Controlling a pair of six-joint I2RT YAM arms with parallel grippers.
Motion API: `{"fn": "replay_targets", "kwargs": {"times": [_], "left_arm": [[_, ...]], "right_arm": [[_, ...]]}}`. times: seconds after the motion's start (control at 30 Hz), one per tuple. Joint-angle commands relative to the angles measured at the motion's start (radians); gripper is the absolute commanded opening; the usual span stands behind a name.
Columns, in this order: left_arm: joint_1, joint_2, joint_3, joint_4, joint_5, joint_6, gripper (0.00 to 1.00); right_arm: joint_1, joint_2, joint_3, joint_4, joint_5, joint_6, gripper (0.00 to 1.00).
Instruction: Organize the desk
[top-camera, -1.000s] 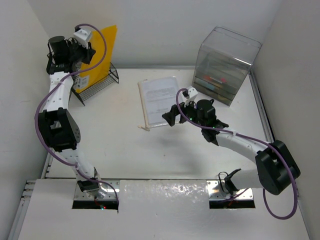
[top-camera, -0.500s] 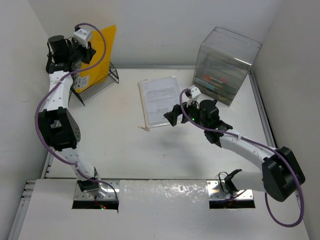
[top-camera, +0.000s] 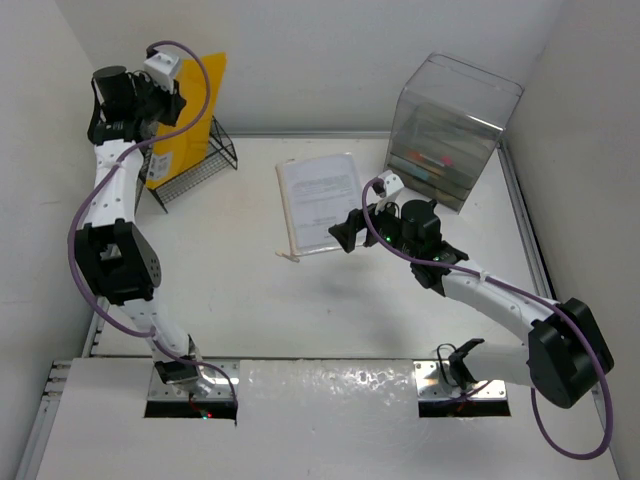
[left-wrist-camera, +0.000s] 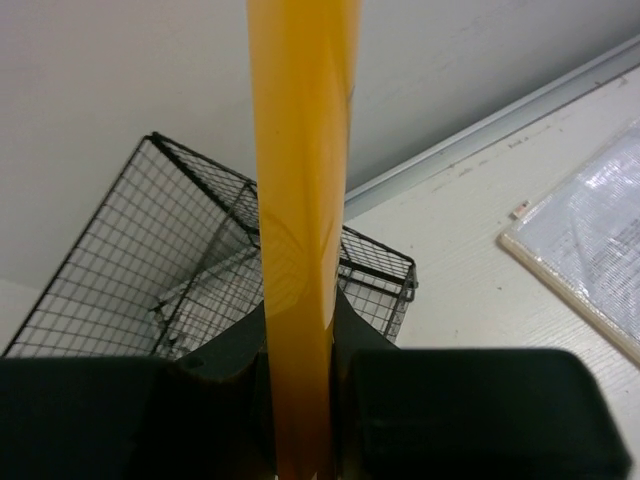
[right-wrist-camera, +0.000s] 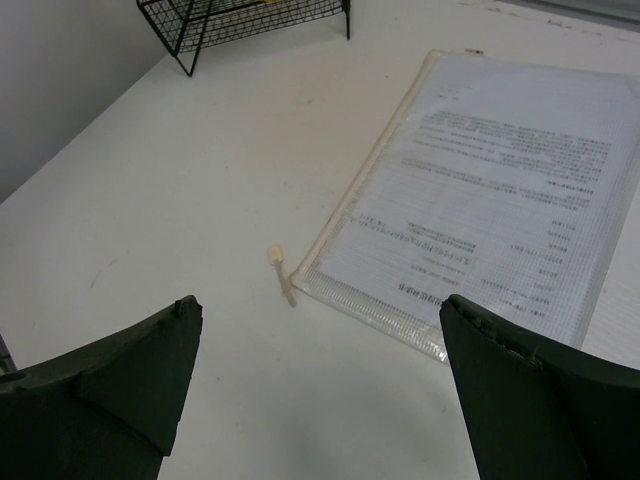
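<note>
- The desk (top-camera: 240, 290), a white tabletop with silver rails, lay beneath both arms.
- Over the last second the right gripper (top-camera: 350, 232), jaws spread wide, had crept slightly up and back. A clear document sleeve (top-camera: 320, 195) now lay just ahead of it and below.
- The left gripper (top-camera: 168, 105), pinching a yellow folder (top-camera: 195, 100) edge-on, had drawn slightly up and away. The black wire rack (top-camera: 195, 170) sat below it.
- Judging from this, the folder looked not yet filed and the sleeve not yet grasped.
- A small pale tab (right-wrist-camera: 282, 270) lay just ahead of the right gripper, by the sleeve's corner, and might get nudged.
- A clear drawer box (top-camera: 455, 120) stood beyond the right gripper, well apart.
</note>
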Motion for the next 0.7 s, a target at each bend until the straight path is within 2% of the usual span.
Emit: {"fn": "replay_targets", "kwargs": {"times": [0.0, 0.5, 0.67], "left_arm": [[0.012, -0.086, 0.096, -0.016, -0.049, 0.002, 0.0], [0.017, 0.075, 0.101, -0.119, 0.06, 0.011, 0.0], [0.014, 0.113, 0.096, -0.185, 0.187, 0.026, 0.0]], "right_arm": [[0.004, -0.008, 0.002, 0.06, -0.01, -0.018, 0.99], [0.005, -0.037, 0.007, 0.028, -0.021, -0.038, 0.99], [0.005, -0.054, 0.009, 0.003, -0.015, -0.052, 0.99]]}}
